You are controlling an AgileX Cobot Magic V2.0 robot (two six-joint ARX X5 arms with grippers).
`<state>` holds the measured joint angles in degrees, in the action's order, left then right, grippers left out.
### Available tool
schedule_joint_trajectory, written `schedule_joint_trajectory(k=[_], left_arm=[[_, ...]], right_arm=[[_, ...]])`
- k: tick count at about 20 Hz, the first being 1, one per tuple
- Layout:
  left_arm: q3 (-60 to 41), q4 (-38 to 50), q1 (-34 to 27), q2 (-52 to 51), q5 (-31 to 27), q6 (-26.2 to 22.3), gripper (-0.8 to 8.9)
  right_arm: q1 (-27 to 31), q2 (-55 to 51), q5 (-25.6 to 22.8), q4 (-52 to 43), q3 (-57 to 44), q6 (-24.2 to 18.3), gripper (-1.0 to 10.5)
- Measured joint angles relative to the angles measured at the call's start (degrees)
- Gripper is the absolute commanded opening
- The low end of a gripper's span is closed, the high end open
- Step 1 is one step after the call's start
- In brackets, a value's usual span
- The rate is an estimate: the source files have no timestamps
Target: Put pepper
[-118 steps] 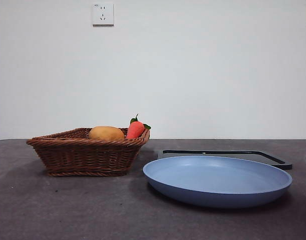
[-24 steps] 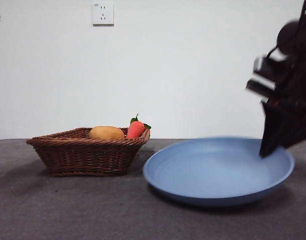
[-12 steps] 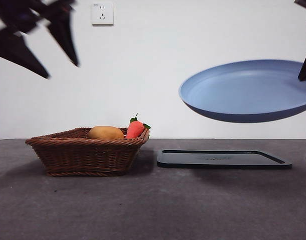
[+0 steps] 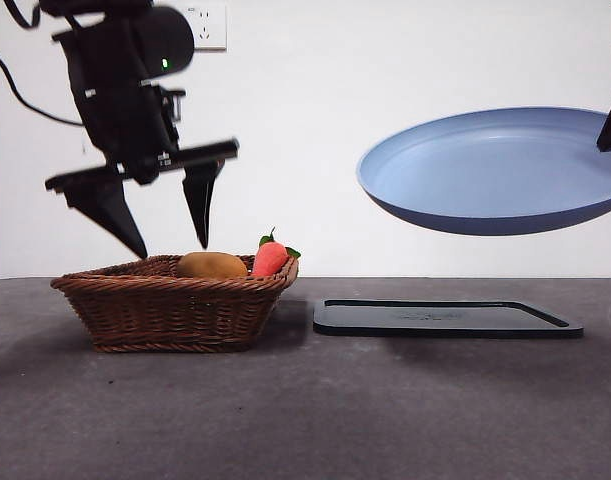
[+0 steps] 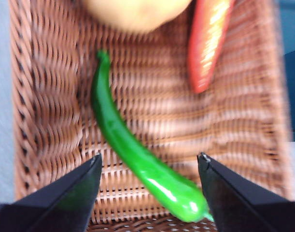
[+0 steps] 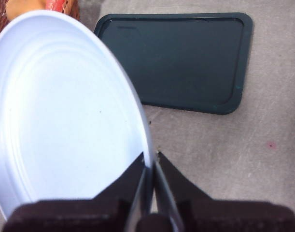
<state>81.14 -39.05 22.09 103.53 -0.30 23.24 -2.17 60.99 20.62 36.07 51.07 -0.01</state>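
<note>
Pepper (image 5: 137,150) lies in the wicker basket (image 4: 175,300), long axis diagonal, thin end toward the yellow lump (image 5: 135,12); a red vegetable (image 5: 209,41) lies alongside, apart. Left hand (image 4: 165,230) hovers above with jaws apart. Right hand (image 6: 151,176) is clamped on the blue plate (image 4: 495,170) rim, raised above the dark tray (image 4: 440,318) on the counter (image 4: 305,420).

Looks like a lab or robot test bench, not a real kitchen. Plain white wall (image 4: 385,90) with a socket (image 4: 206,27) high up, bare otherwise. Dark grey matte table (image 4: 305,410) (felt-like surface, uniform) with only a few staged props: wicker basket (image 4: 170,305) of glossy toy-looking vegetables, flat dark tray (image 4: 440,317), blue plate (image 4: 495,170) held in mid-air. Black robot arm (image 4: 125,90) with cable and a green indicator light hangs over the basket. No kitchen fittings in view, so a staged manipulation setup indoors.
</note>
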Motion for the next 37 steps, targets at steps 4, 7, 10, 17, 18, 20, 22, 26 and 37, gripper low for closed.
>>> schedule_joint_trajectory(k=[4,7,10,17,18,20,22,26,37], left_arm=[[0.0,0.1,0.2,2.9,0.0,1.7,3.48],[0.1,0.6,0.5,4.5,0.0,2.6,3.48],[0.1,1.0,0.5,6.7,-0.1,3.2,3.48],[0.2,1.9,0.8,8.2,-0.8,3.7,3.15],[0.2,1.9,0.9,8.6,-0.9,3.7,2.83],[0.2,1.9,1.0,8.7,-1.4,3.8,2.31],[0.2,1.9,1.0,8.7,-1.5,3.9,1.73],[0.3,3.0,1.2,8.7,-1.0,4.1,1.10],[0.3,2.5,1.2,0.8,-0.8,4.2,1.10]], right_arm=[[0.0,0.0,0.0,0.1,0.0,0.0,0.1],[0.0,0.0,0.9,0.3,0.0,0.0,0.1],[0.0,0.0,1.6,0.3,0.0,-0.1,0.1],[0.0,0.0,1.6,0.4,0.0,-0.7,0.1],[0.0,0.0,1.6,0.4,0.0,-0.7,0.1],[0.0,0.0,1.6,0.4,0.0,-0.7,0.1],[0.0,0.0,1.6,0.4,0.0,-0.8,0.1],[0.0,0.0,1.6,0.4,0.0,-0.9,0.1],[0.0,0.9,1.5,0.3,0.0,-0.9,0.1]])
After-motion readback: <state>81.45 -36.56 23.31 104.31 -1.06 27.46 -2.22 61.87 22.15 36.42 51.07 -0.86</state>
